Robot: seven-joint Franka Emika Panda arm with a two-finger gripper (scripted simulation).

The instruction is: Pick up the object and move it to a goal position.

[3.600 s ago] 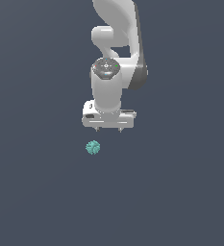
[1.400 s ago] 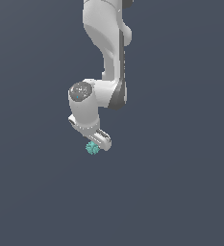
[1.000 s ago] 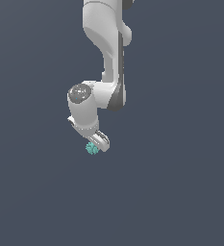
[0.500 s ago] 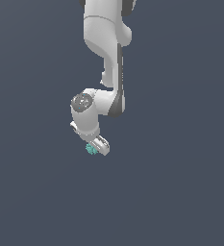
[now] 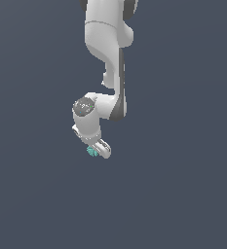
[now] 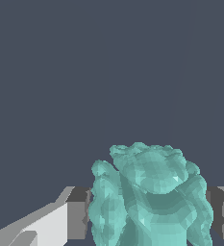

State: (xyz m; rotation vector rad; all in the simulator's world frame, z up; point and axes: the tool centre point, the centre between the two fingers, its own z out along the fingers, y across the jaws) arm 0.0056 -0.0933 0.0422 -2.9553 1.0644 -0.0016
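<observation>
While betw claw (image 5: 96,150) fingers: berry cluster (image 6: 151,197).

A plain dark slate-blue surface (image 5: 183,194) fills the exterior view from edge to edge (flat, even in tone, with no markings). In the wrist view the same dark surface (image 6: 60,72) spreads behind everything.
</observation>
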